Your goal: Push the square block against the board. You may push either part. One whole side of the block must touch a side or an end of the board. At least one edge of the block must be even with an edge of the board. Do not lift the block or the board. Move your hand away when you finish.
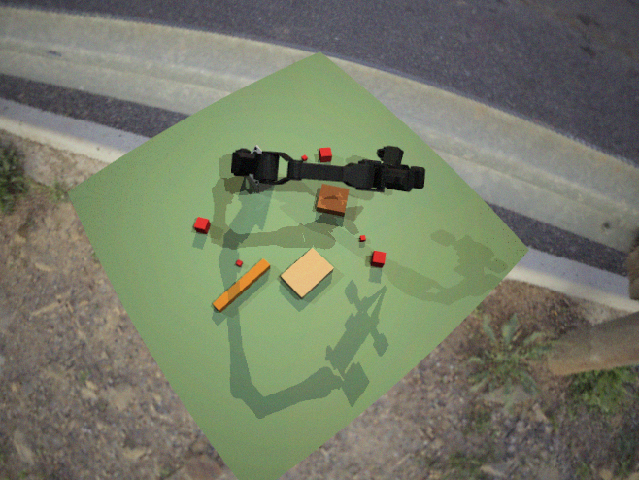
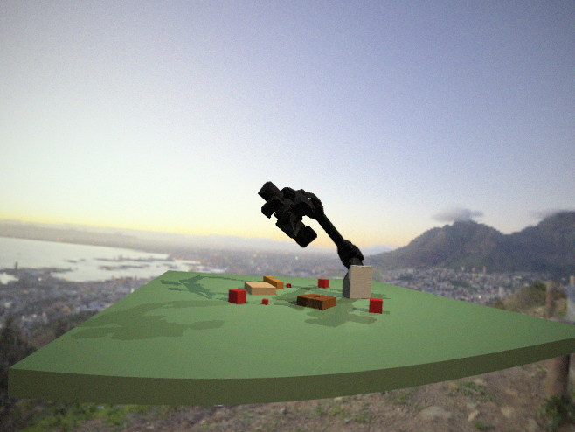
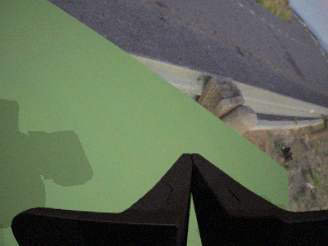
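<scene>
Jaws shut — empty

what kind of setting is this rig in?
Outdoors, apparently a roadside on a hillside: a green table sits over dirt beside an asphalt road with a concrete curb, and the exterior view shows a city, a bay and mountains below.

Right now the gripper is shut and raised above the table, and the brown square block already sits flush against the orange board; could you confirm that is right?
Not quite. The gripper is shut and raised, but in the top view the brown square block lies apart from the orange board, with green table showing between them.
</scene>
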Robot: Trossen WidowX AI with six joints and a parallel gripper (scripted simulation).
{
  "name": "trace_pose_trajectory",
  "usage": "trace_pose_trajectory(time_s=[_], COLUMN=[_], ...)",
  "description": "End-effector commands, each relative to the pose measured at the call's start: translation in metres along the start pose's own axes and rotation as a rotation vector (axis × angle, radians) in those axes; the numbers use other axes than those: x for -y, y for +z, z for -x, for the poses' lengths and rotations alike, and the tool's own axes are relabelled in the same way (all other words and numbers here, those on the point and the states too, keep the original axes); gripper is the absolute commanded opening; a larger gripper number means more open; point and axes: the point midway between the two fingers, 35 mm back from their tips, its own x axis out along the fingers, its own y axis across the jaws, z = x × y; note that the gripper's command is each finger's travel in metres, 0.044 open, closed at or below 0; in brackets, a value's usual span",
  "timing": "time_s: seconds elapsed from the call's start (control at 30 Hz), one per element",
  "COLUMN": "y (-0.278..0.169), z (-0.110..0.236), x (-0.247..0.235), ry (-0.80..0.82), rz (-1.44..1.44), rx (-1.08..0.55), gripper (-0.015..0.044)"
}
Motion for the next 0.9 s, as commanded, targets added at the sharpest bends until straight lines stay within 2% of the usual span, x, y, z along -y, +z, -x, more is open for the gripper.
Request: trace_pose_trajectory(time_s=[0.0, 0.4, 0.87], y=[0.002, -0.004, -0.023], z=[-0.016, -0.037, -0.02], x=[-0.034, -0.131, -0.22], ry=[0.114, 0.406, 0.651], rz=[-0.021, -0.028, 0.079], rx=[-0.079, -0.362, -0.744], gripper=[0.0, 0.0, 0.0])
